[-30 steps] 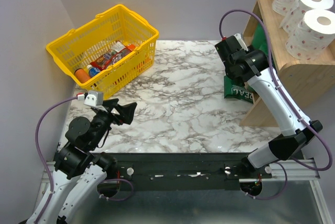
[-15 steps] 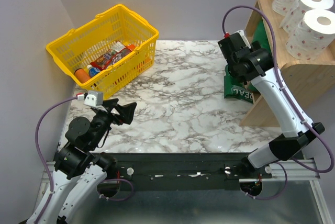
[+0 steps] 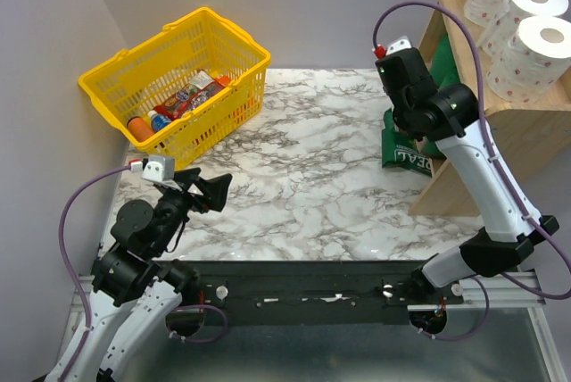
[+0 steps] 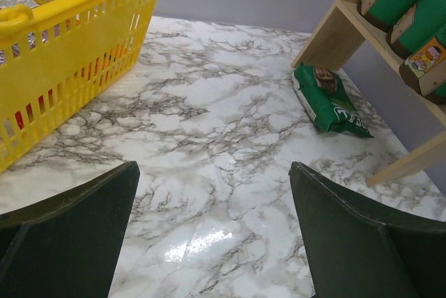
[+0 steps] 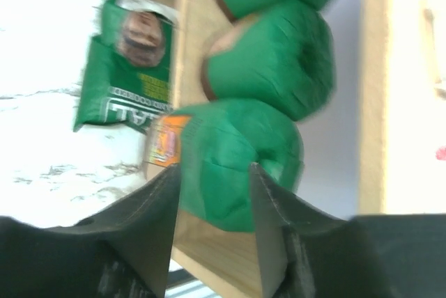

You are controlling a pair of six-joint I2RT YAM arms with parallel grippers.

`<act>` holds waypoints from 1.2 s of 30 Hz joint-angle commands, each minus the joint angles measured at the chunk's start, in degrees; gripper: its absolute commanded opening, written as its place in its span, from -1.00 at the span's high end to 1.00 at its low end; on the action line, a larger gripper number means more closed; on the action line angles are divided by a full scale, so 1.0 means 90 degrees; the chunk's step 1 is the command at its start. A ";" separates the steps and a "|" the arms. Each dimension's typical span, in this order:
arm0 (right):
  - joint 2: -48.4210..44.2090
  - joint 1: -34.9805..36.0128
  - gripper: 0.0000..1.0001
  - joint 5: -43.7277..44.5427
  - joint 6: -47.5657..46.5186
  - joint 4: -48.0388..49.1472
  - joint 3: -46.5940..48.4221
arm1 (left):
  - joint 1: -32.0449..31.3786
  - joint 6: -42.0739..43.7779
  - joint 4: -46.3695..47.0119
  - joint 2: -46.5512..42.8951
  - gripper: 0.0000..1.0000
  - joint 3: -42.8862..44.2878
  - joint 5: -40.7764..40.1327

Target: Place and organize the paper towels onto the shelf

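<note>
The right gripper (image 5: 212,174) is at the lower tier of the shelf (image 5: 189,40). Its jaws stand part-way apart, and the nearest green roll (image 5: 237,166) fills the gap just ahead of the fingertips. I cannot tell whether the pads press on it or only flank it. Two more green rolls lie in line beyond it, each touching the next, and the three white paper towels (image 3: 533,0) sit in a row on the tier above. The step in hand looks like settling this nearest roll into the row. To do that well, the roll should rest fully on the board and against its neighbour before the jaws spread. The wrist should then draw straight back, clear of the side panel close by at the bottom of the wrist view, so the roll is not dragged off the edge. The left gripper (image 4: 212,235) hangs wide apart with nothing between its fingers. The yellow basket (image 4: 70,47) is ahead of it on the left. An orange label (image 5: 166,146) on the nearest roll's end is too blurred to read. The green packet (image 5: 118,82), left of the fingers on the table (image 4: 209,103), shows white letters "EAL" from above.
</note>
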 commanded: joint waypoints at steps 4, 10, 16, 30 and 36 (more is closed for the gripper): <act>-0.0034 0.0109 0.20 -0.0556 -0.0308 0.0930 -0.1274 | -0.0009 0.0092 -0.0125 -0.0104 -0.98 0.0015 -0.0221; -0.0014 -0.0125 0.20 -0.0332 -0.0357 0.1371 -0.1980 | -0.0009 0.0092 -0.0135 -0.0084 -0.98 0.0015 -0.0241; -0.0277 -0.0564 0.19 -0.0137 -0.0142 0.1400 -0.2605 | -0.0009 0.0092 -0.0125 -0.0084 -0.98 0.0015 -0.0251; -0.0454 -0.0936 0.15 0.0460 0.0551 0.0873 -0.3133 | -0.0009 0.0092 -0.0125 -0.0084 -0.98 0.0015 -0.0202; -0.0493 -0.1083 0.16 0.0509 0.0346 0.1156 -0.3241 | -0.0009 0.0092 -0.0125 -0.0113 -0.98 0.0005 -0.0221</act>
